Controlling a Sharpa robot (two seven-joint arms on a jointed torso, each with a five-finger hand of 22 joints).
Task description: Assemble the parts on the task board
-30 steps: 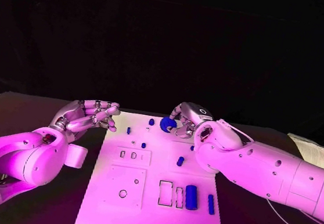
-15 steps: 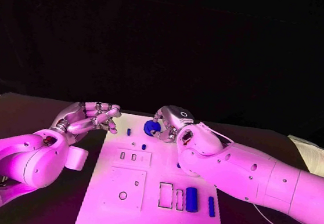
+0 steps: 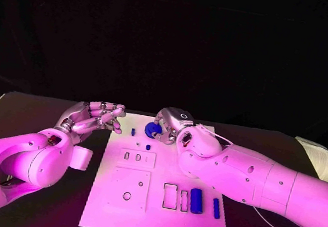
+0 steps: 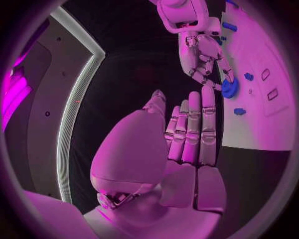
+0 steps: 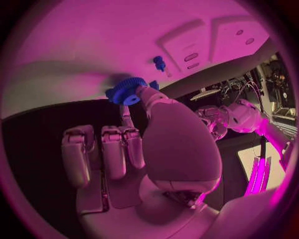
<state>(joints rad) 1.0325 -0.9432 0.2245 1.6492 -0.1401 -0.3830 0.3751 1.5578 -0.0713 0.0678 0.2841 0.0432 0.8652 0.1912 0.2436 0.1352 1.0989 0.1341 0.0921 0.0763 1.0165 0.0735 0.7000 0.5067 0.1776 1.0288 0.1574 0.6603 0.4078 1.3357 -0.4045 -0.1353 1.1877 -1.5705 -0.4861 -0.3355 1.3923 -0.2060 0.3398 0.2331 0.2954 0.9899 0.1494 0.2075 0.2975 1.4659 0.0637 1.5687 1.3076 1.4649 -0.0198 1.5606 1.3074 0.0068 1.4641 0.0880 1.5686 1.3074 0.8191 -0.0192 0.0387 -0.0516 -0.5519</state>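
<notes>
My right hand [image 3: 172, 128] is pinching a blue gear [image 3: 151, 130] between thumb and a finger (toothed rim plain in the right wrist view [image 5: 127, 91]), holding it over the far end of the task board [image 3: 156, 208], just above the small blue peg [image 3: 148, 146] standing there. My left hand [image 3: 95, 116] hovers off the board's left edge, fingers extended side by side and holding nothing. Near the board's front, a blue cylinder [image 3: 196, 201] and a thin blue bar [image 3: 216, 208] lie beside the empty slots.

The risk I see: the pinch covers little of the gear's rim, so it could tilt or slip as I lower it. My own fingers hide the gear's bore from the head camera, so I may miss the seat and knock the peg.
</notes>
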